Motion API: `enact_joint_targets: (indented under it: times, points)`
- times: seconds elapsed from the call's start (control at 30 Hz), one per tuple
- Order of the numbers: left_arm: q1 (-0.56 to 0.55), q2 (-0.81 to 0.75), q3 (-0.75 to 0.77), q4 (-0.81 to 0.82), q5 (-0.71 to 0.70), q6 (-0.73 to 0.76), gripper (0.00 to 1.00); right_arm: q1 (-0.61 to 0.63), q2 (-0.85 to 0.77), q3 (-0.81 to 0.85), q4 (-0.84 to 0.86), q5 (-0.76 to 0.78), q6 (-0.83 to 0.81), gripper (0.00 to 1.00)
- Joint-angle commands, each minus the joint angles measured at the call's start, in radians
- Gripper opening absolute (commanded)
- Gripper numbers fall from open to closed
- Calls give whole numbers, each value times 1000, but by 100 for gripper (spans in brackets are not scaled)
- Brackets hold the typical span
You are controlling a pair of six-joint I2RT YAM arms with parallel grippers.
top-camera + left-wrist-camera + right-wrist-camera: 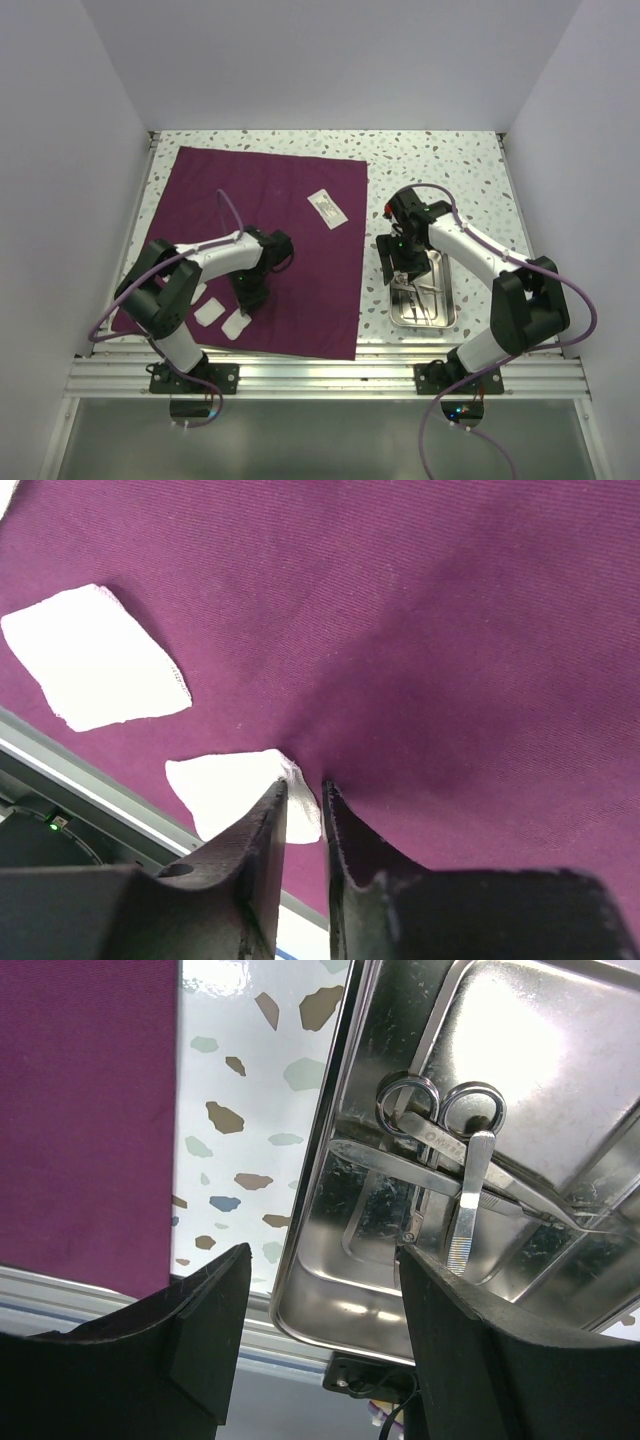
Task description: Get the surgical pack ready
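Note:
The deep-maroon cloth [280,230] lies flat on the left of the table. Three white pads rest on its near left part, two [211,310] free and one [238,323] at my left gripper [248,298]. In the left wrist view, that gripper [303,785] is closed to a narrow gap on the corner of the nearest pad [225,785]; the other pads lie apart. The steel tray [452,290] holds scissors [440,1120] and tweezers [470,1200]. My right gripper [402,272] [322,1255] is open and straddles the tray's left wall [310,1220].
A small white packet [327,209] lies on the cloth's far right part. Speckled tabletop [440,170] shows between the cloth and the tray. White walls enclose three sides. An aluminium rail [330,375] runs along the near edge.

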Motion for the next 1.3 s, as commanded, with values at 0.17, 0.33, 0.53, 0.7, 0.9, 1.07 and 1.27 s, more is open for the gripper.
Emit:
enact_joint_targets:
  times: [0.17,0.33,0.53,0.7,0.9,1.07,1.27]
  points:
    - [5,-7,-59,67,-4,7,22,4,-10,4,10,-20,-9,65]
    - [7,-15,-50,70,-9,10,17,7,-4,6,10,-22,-8,65]
    - [5,1,1,89,-4,30,10,6,-4,4,11,-20,-8,65]
    - [7,54,61,103,-4,53,6,7,-7,4,10,-19,-8,65]
    - [5,50,113,57,-26,60,5,6,-10,2,10,-14,-8,65]
    - [5,-4,116,-20,-20,20,25,7,-6,6,11,-23,-9,65]
    - [7,-68,90,-103,-35,-19,30,9,-4,6,11,-26,-8,65]
